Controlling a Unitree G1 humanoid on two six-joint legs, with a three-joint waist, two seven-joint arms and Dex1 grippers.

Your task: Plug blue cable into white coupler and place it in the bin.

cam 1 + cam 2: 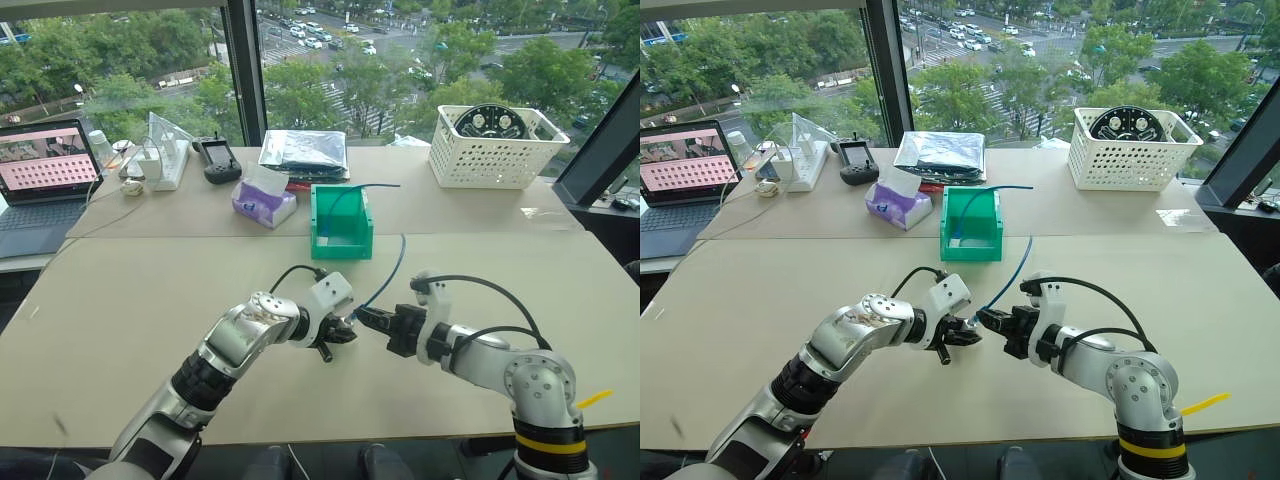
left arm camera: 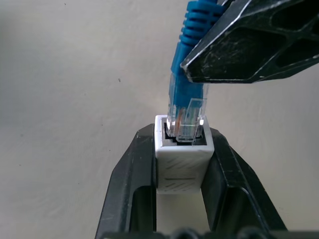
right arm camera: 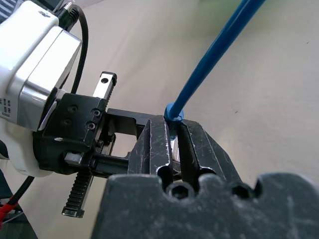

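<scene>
I've got the left gripper (image 2: pixel 180 164) clamped on the white coupler (image 2: pixel 182 162), a small ribbed plastic block pinched between its two black fingers above the matte beige table (image 1: pixel 120 320). My right gripper (image 3: pixel 172 144) is shut tight on the blue cable's ridged boot; the clear plug (image 2: pixel 185 119) sits in the coupler's socket mouth. The thin cable arcs up to a free end right of the boxy green bin (image 1: pixel 342 222), well beyond both grippers.
</scene>
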